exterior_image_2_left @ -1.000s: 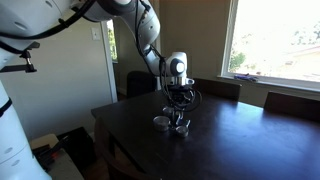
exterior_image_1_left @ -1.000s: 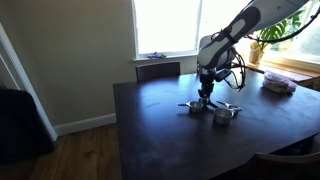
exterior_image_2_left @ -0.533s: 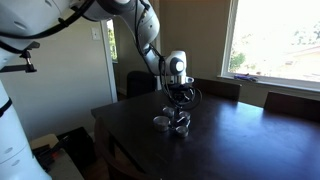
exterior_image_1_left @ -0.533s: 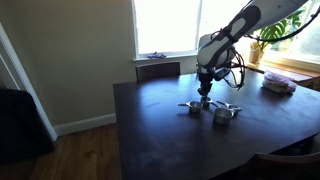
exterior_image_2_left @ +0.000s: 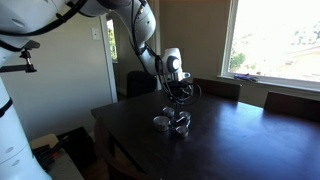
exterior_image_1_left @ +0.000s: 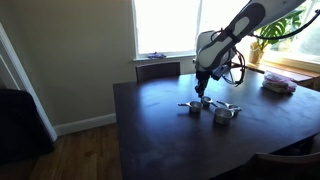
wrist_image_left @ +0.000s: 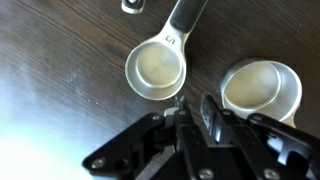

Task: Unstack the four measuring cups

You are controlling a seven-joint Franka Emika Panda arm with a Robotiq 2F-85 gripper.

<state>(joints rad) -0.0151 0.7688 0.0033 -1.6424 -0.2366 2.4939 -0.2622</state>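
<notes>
In the wrist view the gripper [wrist_image_left: 192, 112] is seen nearest. Its 2 fingers [wrist_image_left: 212, 112] are drawn close together above the table, and whether they are fully closed or pinched on anything cannot be told. Just past the fingertips, 2 measuring cups are seen lying open side up on the dark wooden table [wrist_image_left: 60, 90]. 1 is a smaller cup [wrist_image_left: 155, 70], whose long flat handle [wrist_image_left: 186, 15] is pointed away from the gripper. The other is 1 larger cup [wrist_image_left: 262, 88] just beside it, parted from it by a narrow strip of table. A 3rd shiny piece [wrist_image_left: 133, 5] is cut off at the far edge of that view, and what it is cannot be made out. In both exterior views the measuring cups [exterior_image_1_left: 225, 112] [exterior_image_2_left: 180, 124] are shown as about 4 small silver shapes near each other on the tabletop. The gripper [exterior_image_1_left: 203, 93] [exterior_image_2_left: 179, 97] is seen raised above them. Farther off in an exterior view, 1 chair [exterior_image_1_left: 158, 70] is set at the far edge of the table, with 1 bright window [exterior_image_1_left: 165, 25] behind it and 1 plant [exterior_image_1_left: 275, 35] on the sill.
</notes>
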